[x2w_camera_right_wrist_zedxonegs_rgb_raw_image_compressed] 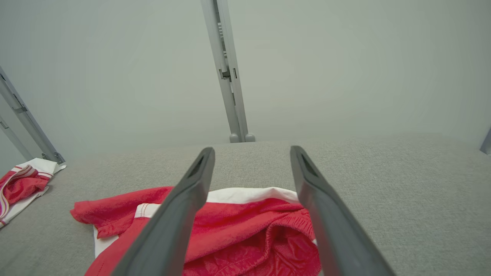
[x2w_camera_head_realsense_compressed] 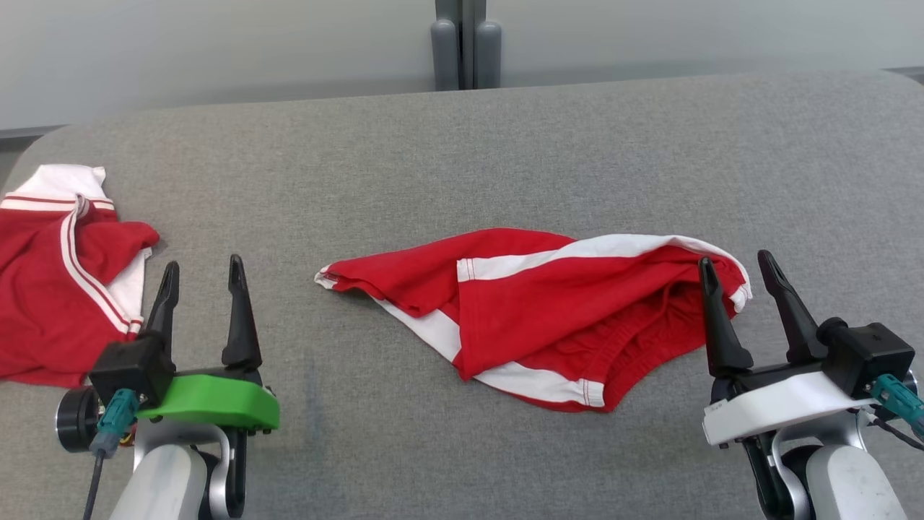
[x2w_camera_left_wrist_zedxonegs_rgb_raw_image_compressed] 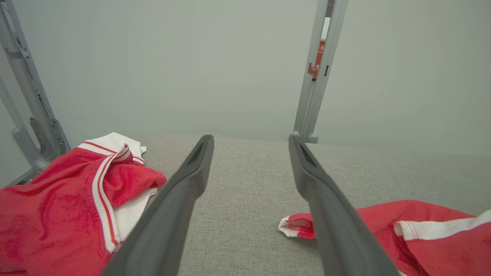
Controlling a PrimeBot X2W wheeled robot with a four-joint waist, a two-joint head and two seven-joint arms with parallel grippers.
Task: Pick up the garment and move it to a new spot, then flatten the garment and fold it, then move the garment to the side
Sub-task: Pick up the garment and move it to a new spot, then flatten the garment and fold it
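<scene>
Left gripper (x2w_camera_head_realsense_compressed: 203, 263) and right gripper (x2w_camera_head_realsense_compressed: 735, 258) gape empty; shorts (x2w_camera_head_realsense_compressed: 548, 318) crumpled centre frame, flattening looks next: pinch 2 corners.

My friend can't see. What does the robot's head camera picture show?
Crumpled red and white shorts lie in the middle of a grey table. Both robot hands are open: the left hand beside a second red and white garment, the right hand at the shorts' right end.
</scene>
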